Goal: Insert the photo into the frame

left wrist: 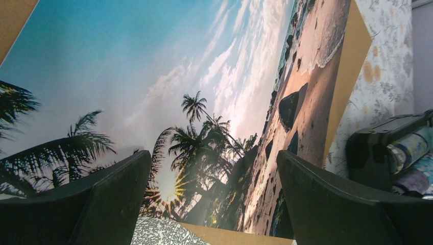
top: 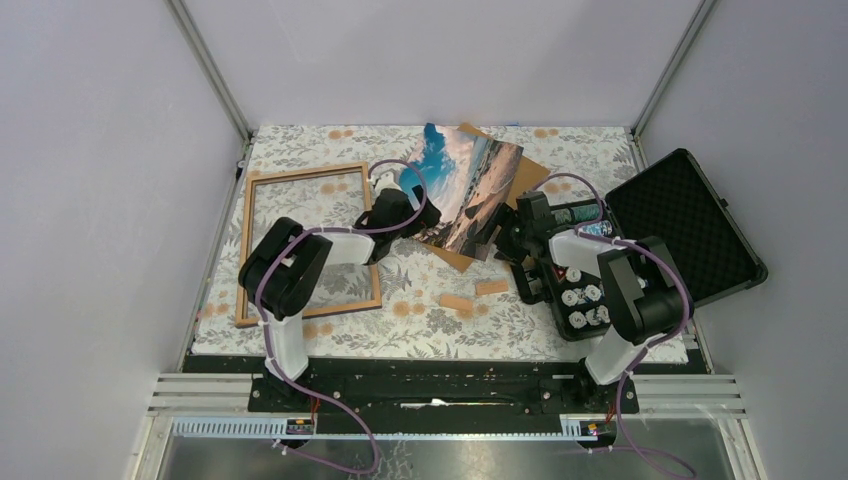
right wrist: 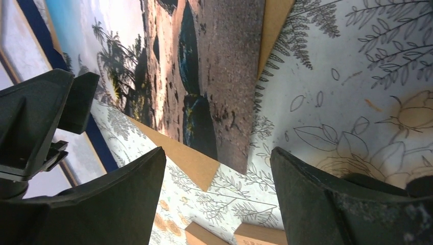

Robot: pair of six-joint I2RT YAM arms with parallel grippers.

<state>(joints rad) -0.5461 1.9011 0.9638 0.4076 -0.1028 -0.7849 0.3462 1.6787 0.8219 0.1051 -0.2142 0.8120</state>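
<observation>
The photo [top: 470,185], a glossy beach print, lies askew on a brown backing board [top: 527,178] at the back centre. The frame [top: 246,250], with its light wood rim up, lies flat at the left. My left gripper [top: 400,215] is open at the photo's near-left edge. In the left wrist view the photo [left wrist: 178,76] fills the space between and beyond the open jaws [left wrist: 214,204]. My right gripper [top: 515,235] is open and empty just right of the photo's near corner. Its wrist view [right wrist: 219,199] shows the photo [right wrist: 204,76], the board [right wrist: 189,158] and the frame's navy edge [right wrist: 102,145].
An open black case [top: 690,225] lies at the right edge. A black tray [top: 580,295] of white cylinders sits under the right arm. Two small wooden blocks [top: 455,302] [top: 491,288] lie on the flowered cloth near the front centre.
</observation>
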